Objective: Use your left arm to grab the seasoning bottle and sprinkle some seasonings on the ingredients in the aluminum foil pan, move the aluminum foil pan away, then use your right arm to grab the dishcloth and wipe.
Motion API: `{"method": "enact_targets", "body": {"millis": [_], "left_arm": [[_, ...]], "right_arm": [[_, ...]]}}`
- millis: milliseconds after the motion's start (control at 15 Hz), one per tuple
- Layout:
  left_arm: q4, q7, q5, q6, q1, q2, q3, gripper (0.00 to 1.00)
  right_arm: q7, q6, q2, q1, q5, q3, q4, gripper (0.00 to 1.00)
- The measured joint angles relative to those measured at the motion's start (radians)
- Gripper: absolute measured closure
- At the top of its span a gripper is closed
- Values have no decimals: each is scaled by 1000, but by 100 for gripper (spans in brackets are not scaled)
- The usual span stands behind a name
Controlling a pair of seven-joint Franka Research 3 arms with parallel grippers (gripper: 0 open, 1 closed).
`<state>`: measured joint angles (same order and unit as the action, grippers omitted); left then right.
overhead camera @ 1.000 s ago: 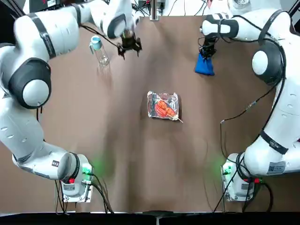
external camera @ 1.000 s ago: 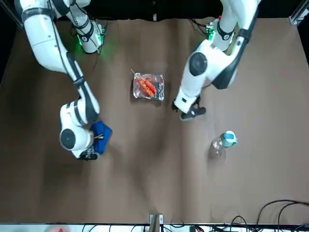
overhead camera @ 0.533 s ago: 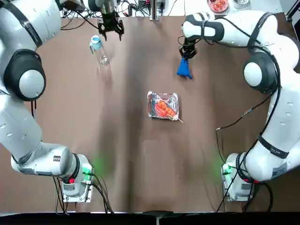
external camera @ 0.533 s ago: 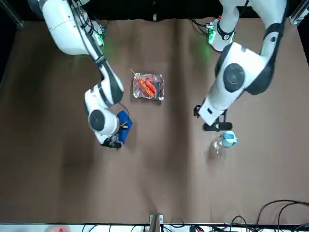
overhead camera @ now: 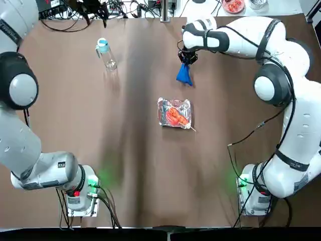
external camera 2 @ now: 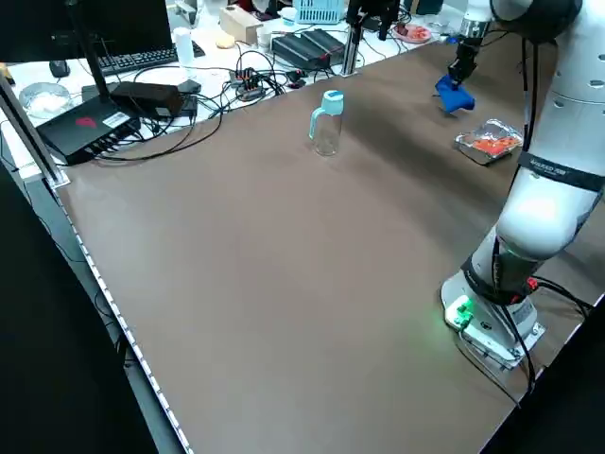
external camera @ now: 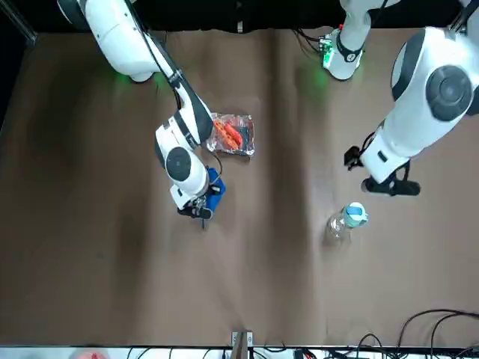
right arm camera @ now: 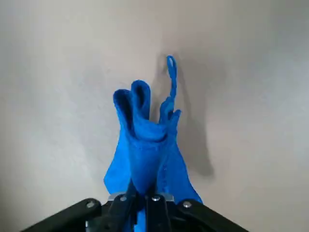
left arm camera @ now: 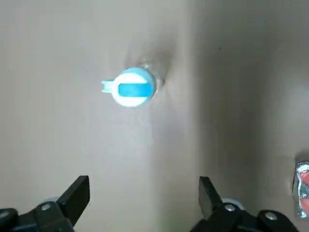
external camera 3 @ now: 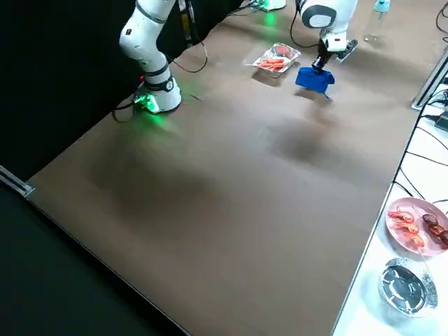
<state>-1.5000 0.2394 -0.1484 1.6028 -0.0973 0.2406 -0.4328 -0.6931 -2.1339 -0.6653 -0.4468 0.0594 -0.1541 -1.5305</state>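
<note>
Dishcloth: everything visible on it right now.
The dishcloth is plain blue, soft-looking fabric, bunched into folds with a thin hanging loop of the same blue at one corner. The right end effector has its fingers closed on it. It hangs above the brown table, its shadow cast on the surface, beyond the foil pan as seen from the robot's bases, slightly to the right.

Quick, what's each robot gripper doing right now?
Left gripper: open, empty, above the table near the bottle.
Right gripper: closed on the blue cloth.
</note>
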Motion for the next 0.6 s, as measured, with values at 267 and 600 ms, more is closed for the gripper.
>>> {"method": "enact_targets", "body": {"millis": [267,600], "left_arm": [[4,-1,-42,-23,-9,-61,4,0],[-35,-61,85,-56,96,-215,207,0]], "right_arm": [[-13,-109,-72,-26,0,2,-2,92],[-108,-231,-136,-65,0,4,-1,92]]}}
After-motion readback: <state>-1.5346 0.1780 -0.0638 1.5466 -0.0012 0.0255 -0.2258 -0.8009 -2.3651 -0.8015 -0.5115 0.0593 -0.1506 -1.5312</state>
